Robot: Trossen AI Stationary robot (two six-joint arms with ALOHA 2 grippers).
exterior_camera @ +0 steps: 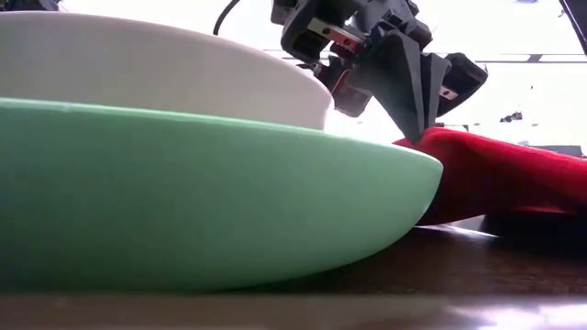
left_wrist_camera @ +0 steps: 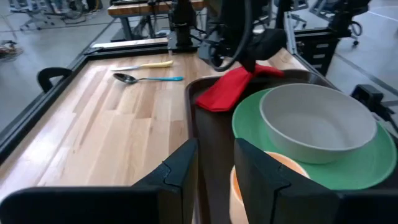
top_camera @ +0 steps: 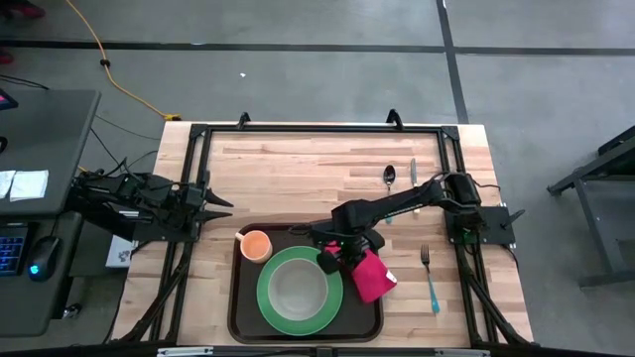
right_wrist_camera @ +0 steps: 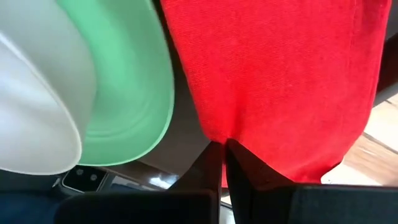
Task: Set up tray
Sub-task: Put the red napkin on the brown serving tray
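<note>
The dark brown tray lies at the table's near middle. On it stand a green plate with a white bowl in it and an orange cup. A red napkin lies at the tray's right end, beside the plate. My right gripper is over the tray between plate and napkin, shut on the napkin. My left gripper waits at the table's left edge, open and empty, its fingers pointing toward the tray. My right gripper pinches the red napkin's edge on the plate's side between its two fingers. The fingers come from above, slanting down. The napkin lies slack on the tray, drawn up a little at the pinch.
A spoon and a knife lie on the wood at the far right. A fork lies right of the tray. A black metal frame runs round the table. Bare wood lies left of and beyond the tray.
</note>
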